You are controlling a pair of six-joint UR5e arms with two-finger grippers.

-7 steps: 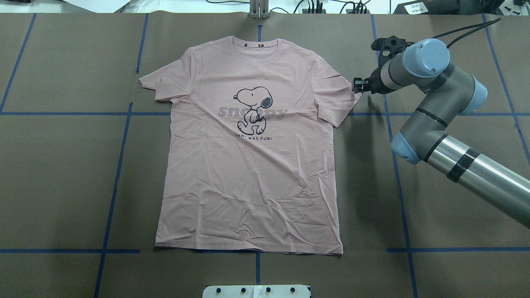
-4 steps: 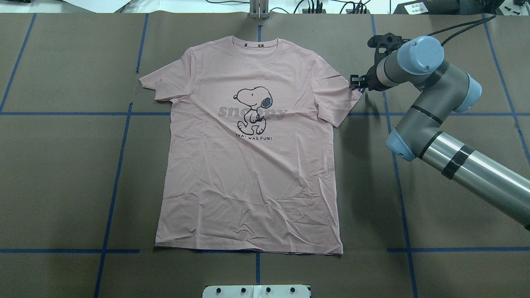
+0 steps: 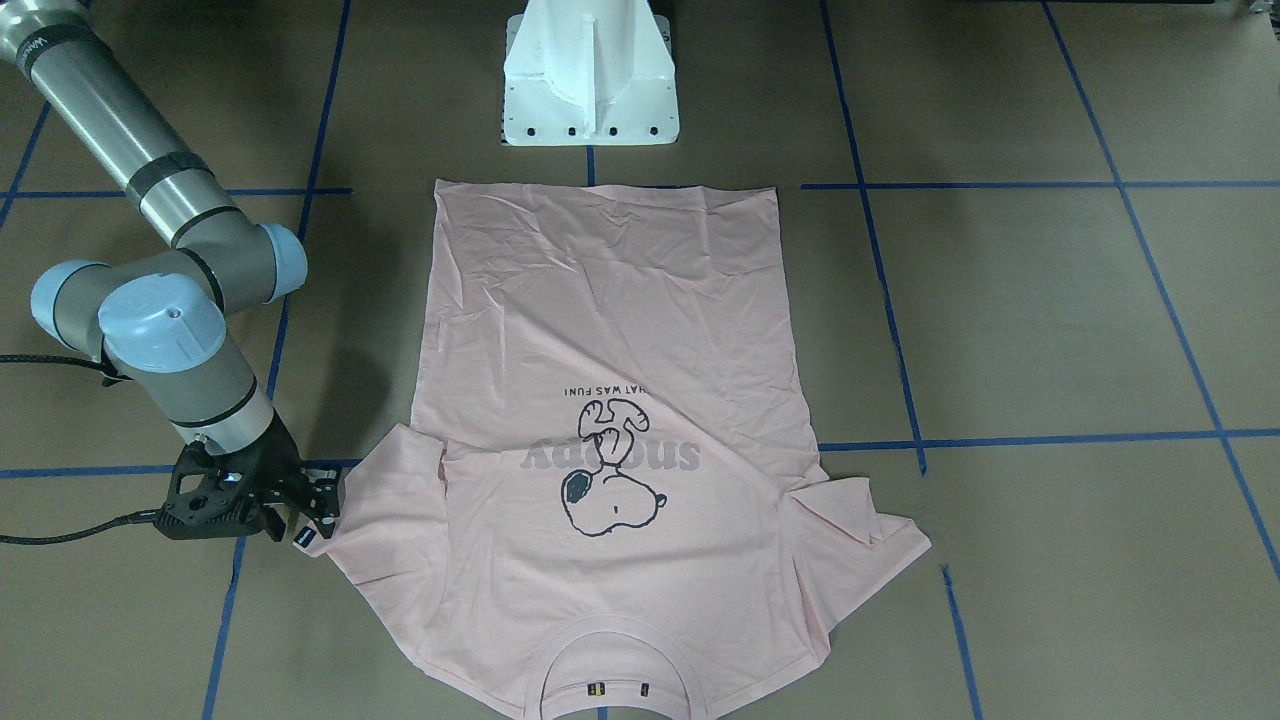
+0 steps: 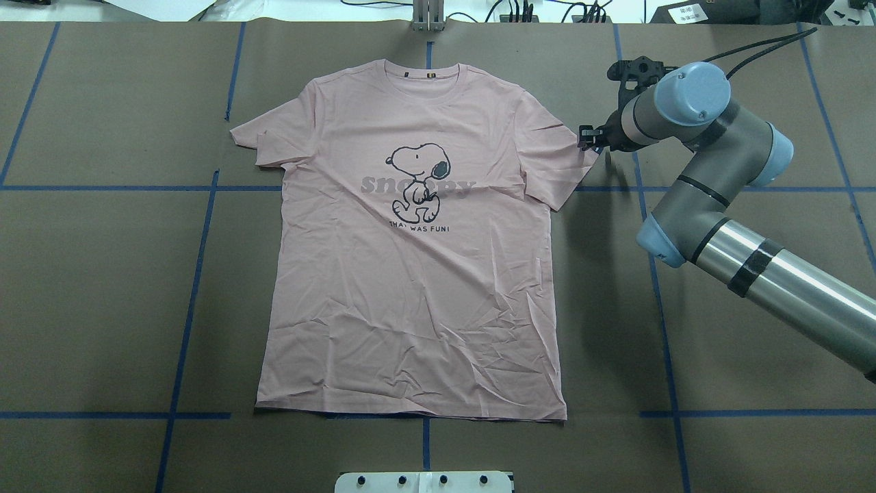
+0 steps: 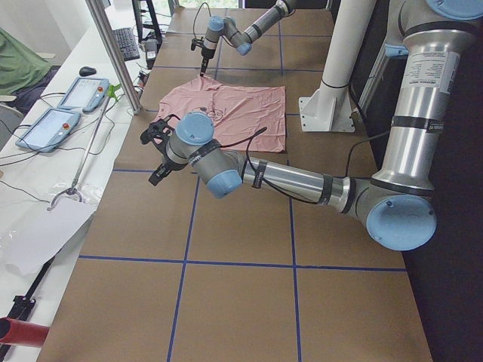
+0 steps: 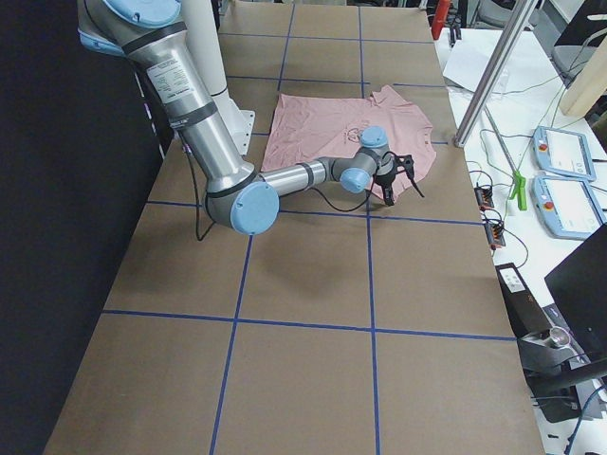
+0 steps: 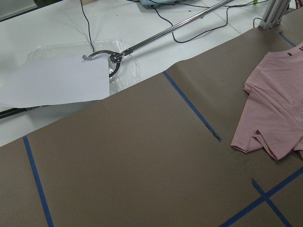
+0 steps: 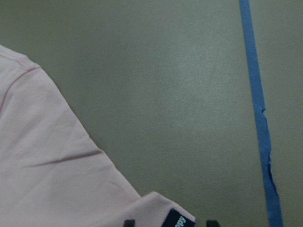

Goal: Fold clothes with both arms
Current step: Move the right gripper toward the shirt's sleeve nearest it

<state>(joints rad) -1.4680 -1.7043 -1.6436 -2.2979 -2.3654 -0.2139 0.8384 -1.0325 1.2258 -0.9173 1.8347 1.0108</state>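
T-shirt (image 4: 410, 287) flat and face up, right gripper (image 4: 587, 137) at its sleeve

The pale pink shirt lies spread on the brown paper-covered table (image 4: 102, 287), in the middle of the grid of blue tape lines (image 4: 191, 274). Its ribbed collar (image 4: 424, 72) points away from the robot and its hem lies just in front of the white pedestal base (image 3: 590, 90). The dog print (image 4: 417, 181) faces up, and the lower body is creased. The sleeve on the robot's left (image 4: 263, 140) has its edge folded over a little. The sleeve on the robot's right (image 4: 558, 161) lies flat and fanned out.

The right arm (image 4: 712, 198) reaches in from the side, its gripper low at the outer corner of that right sleeve. In the right wrist view the jaws stand spread. The two fingertips (image 8: 129, 222) show apart at the bottom edge, and the sleeve corner with its small black tag (image 8: 176, 220) sits between them. They are not pressed onto the cloth.

The left arm (image 5: 302, 181) stretches out over bare paper off the shirt's other side. The left gripper (image 5: 158, 173) hangs above the table, well apart from the shirt. Only the side view shows it, so I cannot tell how its jaws stand. Its wrist camera looks across the paper to the folded sleeve.
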